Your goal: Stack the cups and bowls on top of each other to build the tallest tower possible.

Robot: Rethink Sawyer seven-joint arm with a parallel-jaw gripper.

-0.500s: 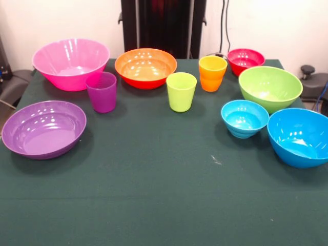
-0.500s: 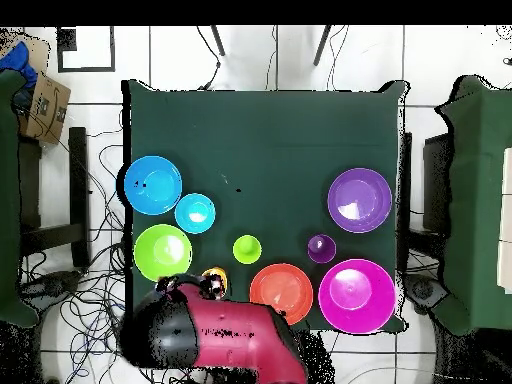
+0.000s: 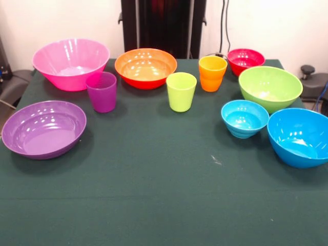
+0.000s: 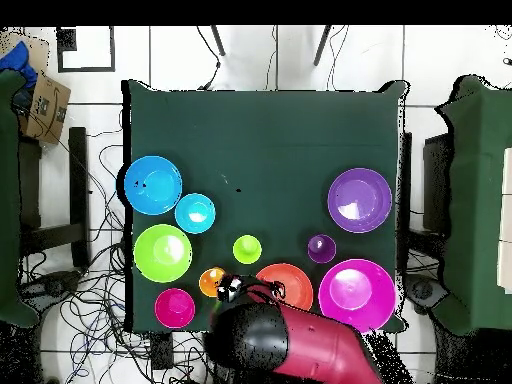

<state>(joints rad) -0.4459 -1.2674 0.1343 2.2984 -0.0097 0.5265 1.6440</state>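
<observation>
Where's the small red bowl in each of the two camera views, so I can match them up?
Front view: the small red bowl sits at the upper right, at the table's far edge, right of the orange cup.
Overhead view: it is at the lower left, left of the orange cup.
Shared landmark: the lime green bowl, right beside the red bowl in both views.

Three cups (image 3: 181,91) and seven bowls (image 3: 145,67) stand upright, separate, unstacked.
</observation>
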